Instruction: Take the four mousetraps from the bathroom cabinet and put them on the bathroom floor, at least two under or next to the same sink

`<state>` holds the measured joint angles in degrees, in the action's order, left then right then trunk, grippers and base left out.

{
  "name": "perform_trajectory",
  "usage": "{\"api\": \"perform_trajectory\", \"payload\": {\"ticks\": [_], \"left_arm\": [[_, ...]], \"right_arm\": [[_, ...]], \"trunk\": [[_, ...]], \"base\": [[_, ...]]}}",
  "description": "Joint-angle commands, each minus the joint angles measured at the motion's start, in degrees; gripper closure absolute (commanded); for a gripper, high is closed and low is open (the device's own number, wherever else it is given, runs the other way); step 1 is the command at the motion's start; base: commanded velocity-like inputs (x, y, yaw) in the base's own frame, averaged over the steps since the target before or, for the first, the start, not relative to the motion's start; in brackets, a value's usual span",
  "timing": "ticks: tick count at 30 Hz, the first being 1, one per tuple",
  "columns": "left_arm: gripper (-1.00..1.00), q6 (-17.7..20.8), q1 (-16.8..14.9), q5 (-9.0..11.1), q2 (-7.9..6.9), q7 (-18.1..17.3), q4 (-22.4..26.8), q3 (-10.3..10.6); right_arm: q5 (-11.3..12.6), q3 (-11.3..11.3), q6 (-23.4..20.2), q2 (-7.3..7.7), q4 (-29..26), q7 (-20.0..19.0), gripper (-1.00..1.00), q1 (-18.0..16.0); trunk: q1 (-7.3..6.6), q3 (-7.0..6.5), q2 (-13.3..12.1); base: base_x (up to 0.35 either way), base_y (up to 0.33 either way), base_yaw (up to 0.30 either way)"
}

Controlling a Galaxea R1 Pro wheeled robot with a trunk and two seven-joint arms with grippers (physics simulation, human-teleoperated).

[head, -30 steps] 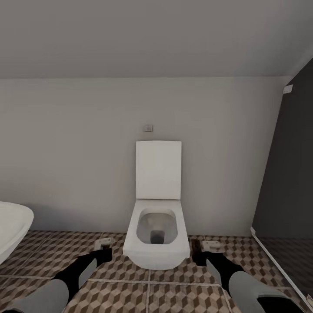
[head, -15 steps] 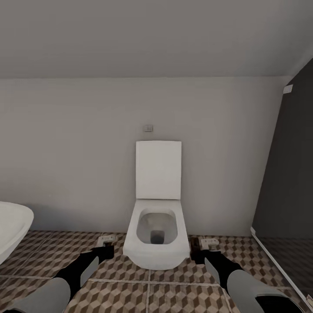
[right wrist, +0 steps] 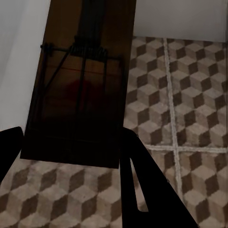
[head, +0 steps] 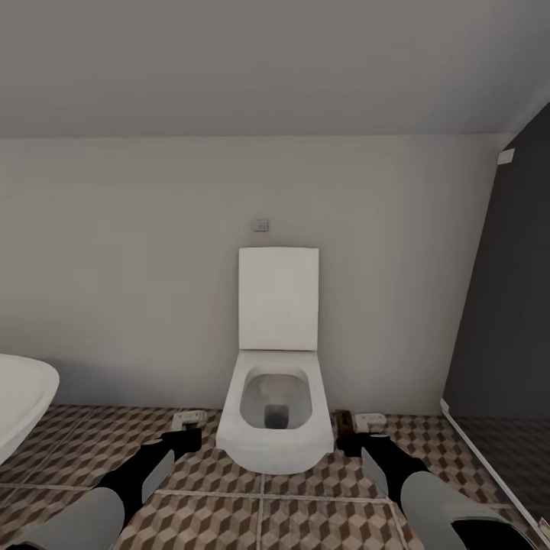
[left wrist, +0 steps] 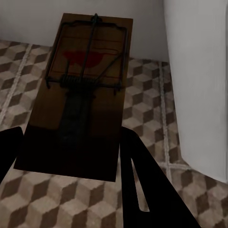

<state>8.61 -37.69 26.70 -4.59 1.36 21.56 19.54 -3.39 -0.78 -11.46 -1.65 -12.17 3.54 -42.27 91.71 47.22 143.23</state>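
– Both our arms have slid a little closer to the wall (head: 114,305) since a second ago, and the traps went with them.

– Right. The toilet (head: 276,405) did not move at all.

– What is our left claw (head: 186,439) doing?

– It is pinching the left mousetrap (left wrist: 83,95) by its near end, one black finger on each long side. The wire and the red mark face up.

– And our right claw (head: 347,441)?

– It is pinching the right mousetrap (right wrist: 80,90) the same way. That board looks very dark.

– Where are the traps?

– Low over the bathroom floor (head: 321,519), one on each side of the toilet. Ours on the left is just beside the toilet's left side, and the other is just beside its right side. Both far ends point at the wall.

– Do they touch the tiles?

– We cannot tell.
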Motion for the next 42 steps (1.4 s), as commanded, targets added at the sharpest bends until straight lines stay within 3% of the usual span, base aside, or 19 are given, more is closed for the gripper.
{"api": "perform_trajectory", "payload": {"ticks": [1, 9, 25, 35, 42], "left_arm": [[1.00, 0.19, -0.02, 0.25, -0.05, 0.29, 0.13, 0.36], [1.00, -0.07, -0.02, 0.28, -0.06, 0.31, 0.14, 0.43], [1.00, -0.08, -0.02, 0.29, -0.07, 0.29, 0.08, 0.50], [1.00, 0.04, -0.02, 0.29, -0.01, 0.42, 0.07, 0.37], [1.00, 0.02, -0.02, 0.29, -0.06, 0.49, 0.06, 0.40]], "right_arm": [[-0.26, -0.07, -0.38, -0.02, -0.45, 0.14, 1.00, -0.01], [-0.45, -0.04, -0.52, 0.09, -1.22, 0.19, 1.00, -0.01], [-0.13, -0.52, -1.14, 5.10, -1.24, 0.42, 1.00, -0.01], [-0.12, -0.53, -1.18, 5.09, -1.22, 0.41, 1.00, -0.01], [-0.17, -0.53, -1.11, 5.01, -1.21, 0.37, 1.00, -0.01]], "trunk": [[-0.01, 0.07, 0.03], [-0.01, 0.07, 0.03], [-0.01, 0.07, 0.03], [-0.01, 0.07, 0.03], [-0.01, 0.07, 0.03]], "base": [[0.000, 0.000, 0.000], [0.000, 0.000, 0.000], [0.000, 0.000, 0.000], [0.003, 0.000, 0.000], [0.218, 0.000, 0.000]]}}
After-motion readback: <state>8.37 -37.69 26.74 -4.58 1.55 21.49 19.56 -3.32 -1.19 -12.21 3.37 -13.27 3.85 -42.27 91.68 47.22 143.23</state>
